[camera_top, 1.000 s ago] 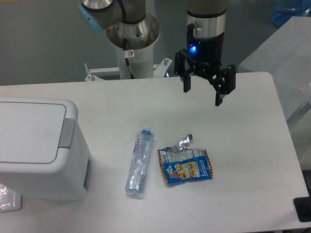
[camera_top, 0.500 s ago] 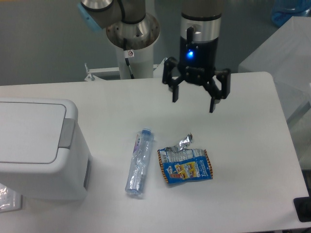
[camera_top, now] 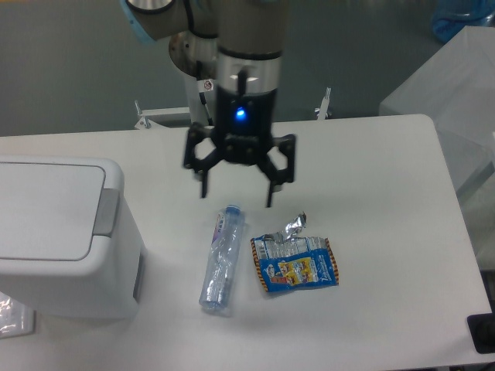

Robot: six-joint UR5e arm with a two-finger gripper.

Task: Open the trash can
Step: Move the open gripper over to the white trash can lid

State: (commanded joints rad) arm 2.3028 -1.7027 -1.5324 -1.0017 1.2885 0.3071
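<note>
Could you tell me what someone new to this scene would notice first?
Probably the black two-finger claw with its blue light, hanging open above the white table near the crushed clear plastic bottle. Next, the large boxy white trash can at the left edge, lid shut, and the blue foil snack wrapper beside the bottle.

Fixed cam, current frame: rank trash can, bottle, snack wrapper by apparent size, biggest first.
1. trash can, by far the largest, though partly cut off at the left edge.
2. bottle and snack wrapper: too close to rank. The bottle is longer and slimmer, the wrapper shorter and wider.
</note>
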